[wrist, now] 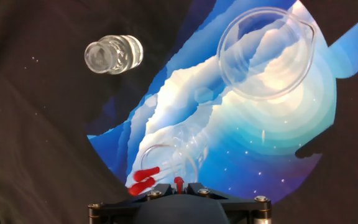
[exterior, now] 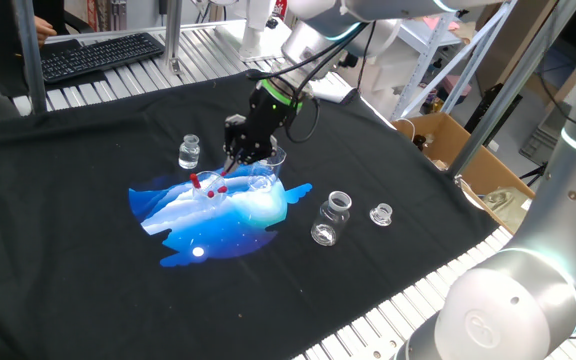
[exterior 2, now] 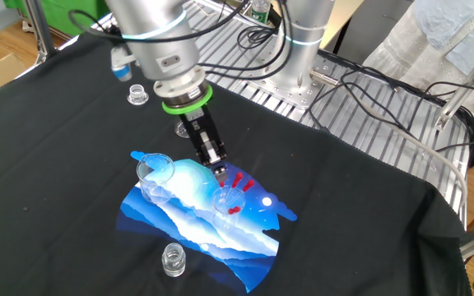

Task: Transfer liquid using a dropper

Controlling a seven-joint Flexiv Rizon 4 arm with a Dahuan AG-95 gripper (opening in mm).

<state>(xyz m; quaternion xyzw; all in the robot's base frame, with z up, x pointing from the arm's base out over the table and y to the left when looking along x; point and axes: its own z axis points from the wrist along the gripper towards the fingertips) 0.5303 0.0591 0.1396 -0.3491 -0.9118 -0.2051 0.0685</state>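
We see the pincer (exterior 2: 217,168) hanging low over a blue-and-white picture (exterior 2: 189,215) on the black-draped worktop (exterior 2: 360,214). It is closed. Just below it a small glass cup (exterior 2: 229,200) holds the red-bulbed droppers (exterior 2: 238,182), apparently more than one. A larger beaker (wrist: 266,55) stands near, and a small jar (wrist: 113,54) stands off the picture.

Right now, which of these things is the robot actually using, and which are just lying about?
Likely in use: gripper, red-bulbed droppers, small beaker holding them.
Lying about: large beaker, small bottle, open jar, keyboard, cardboard box.
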